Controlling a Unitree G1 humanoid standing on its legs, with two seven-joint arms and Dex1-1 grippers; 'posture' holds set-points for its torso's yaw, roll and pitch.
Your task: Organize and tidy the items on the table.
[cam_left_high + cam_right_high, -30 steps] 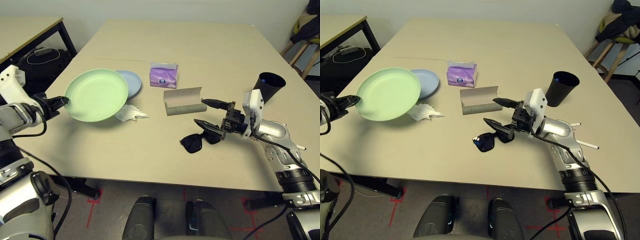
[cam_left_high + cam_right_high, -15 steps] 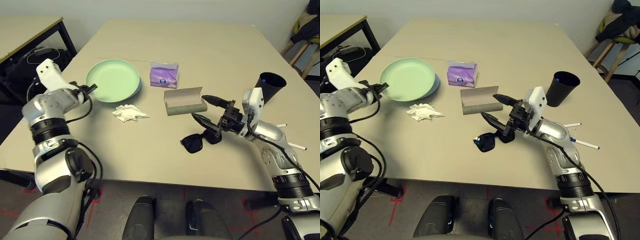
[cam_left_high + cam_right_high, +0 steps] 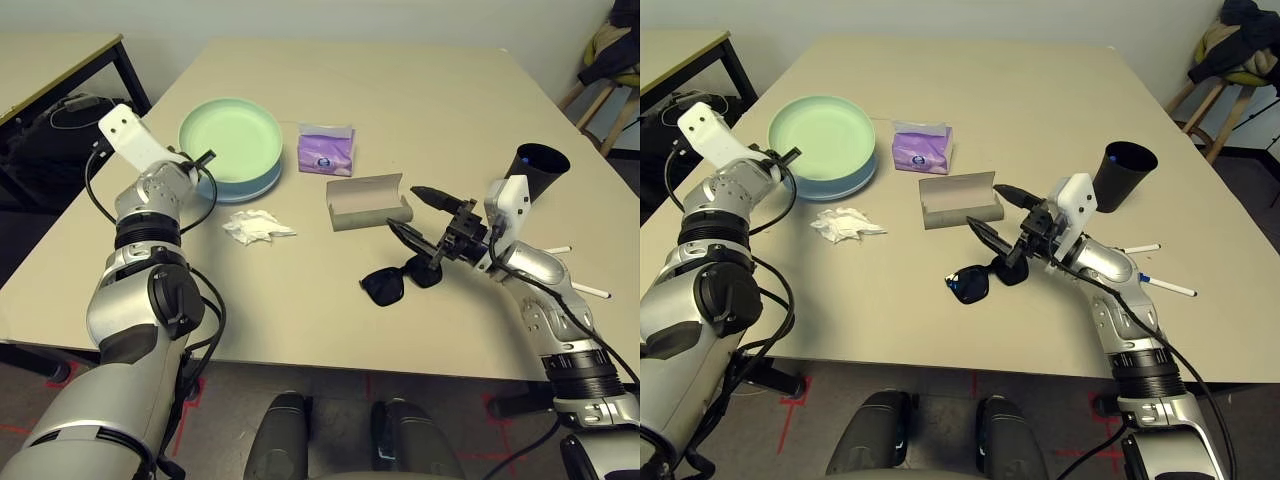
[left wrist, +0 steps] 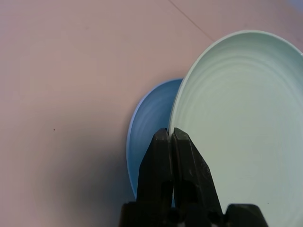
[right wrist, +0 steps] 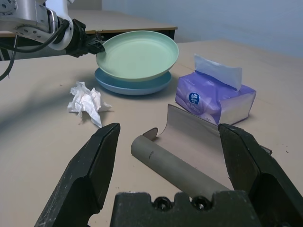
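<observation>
Beige and smooth, the table fills most of the head views, with a second table and a dark bag off at ten o'clock and a chair at two o'clock. Toward ten o'clock on the tabletop, the green plate sits on the blue plate, slightly tilted, its near rim pinched between the closed fingers of the left gripper. A crumpled tissue lies just in front of the plates, toward six o'clock from them. The purple tissue pack stands at three o'clock of the plates, and the open grey case lies just nearer than the pack.

At about five o'clock from the case, the sunglasses rest flat on the table. The right gripper hangs above them with its fingers spread wide, holding nothing, pointing toward the case. The black cup stands upright at three o'clock, behind the right wrist, and white pens lie beyond the forearm.
</observation>
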